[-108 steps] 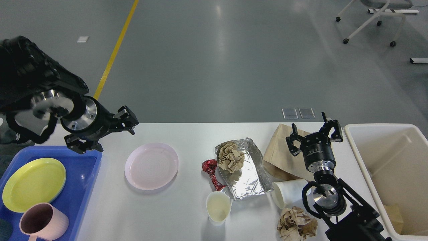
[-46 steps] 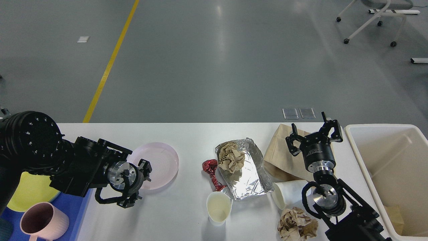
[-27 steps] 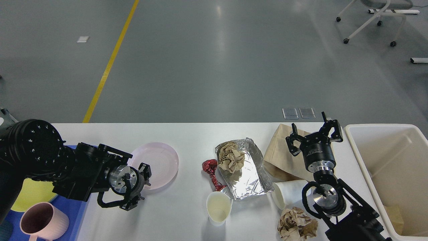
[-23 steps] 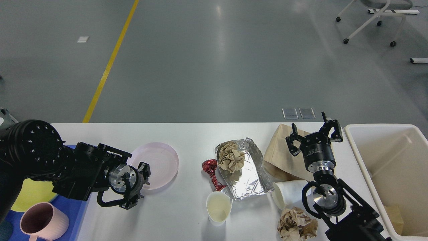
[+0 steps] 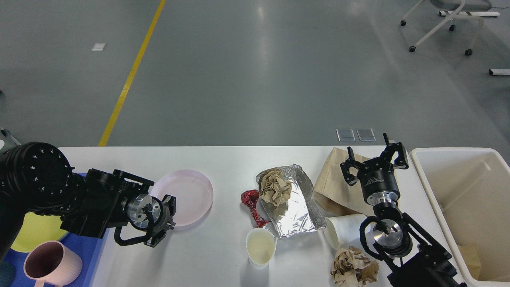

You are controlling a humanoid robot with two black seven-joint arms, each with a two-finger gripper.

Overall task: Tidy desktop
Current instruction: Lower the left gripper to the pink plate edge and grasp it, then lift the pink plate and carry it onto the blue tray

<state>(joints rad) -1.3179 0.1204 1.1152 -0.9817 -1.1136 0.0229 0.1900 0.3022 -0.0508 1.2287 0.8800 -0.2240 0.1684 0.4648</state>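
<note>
The desk (image 5: pixel 223 255) spreads white below me, filling the lower half of my view from edge to edge. On it I count one pink plate (image 5: pixel 187 195), one foil tray (image 5: pixel 297 207) with a brown paper wad (image 5: pixel 275 186) inside, a second wad (image 5: pixel 352 271) near the front edge, one red wrapper (image 5: pixel 251 203) just left of the foil, two paper cups, one upright (image 5: pixel 260 247) and one on its side (image 5: pixel 342 229), and one brown bag (image 5: pixel 332 187) lying flat.

My left hand (image 5: pixel 169 211) sits low at the near-left rim of the plate; it points away from me and is dark, so I cannot tell whether its fingers are spread or pressed together. My right hand (image 5: pixel 374 159) hovers over the bag with its fingers spread and nothing between them.

At the left edge a blue tray (image 5: pixel 93 249) carries one yellow plate (image 5: pixel 34 235) and one pink mug (image 5: pixel 51 265). At the right stands one cream bin (image 5: pixel 458 191) with a brown scrap in its bottom corner.

Small print on my right wrist is too fine to read.
</note>
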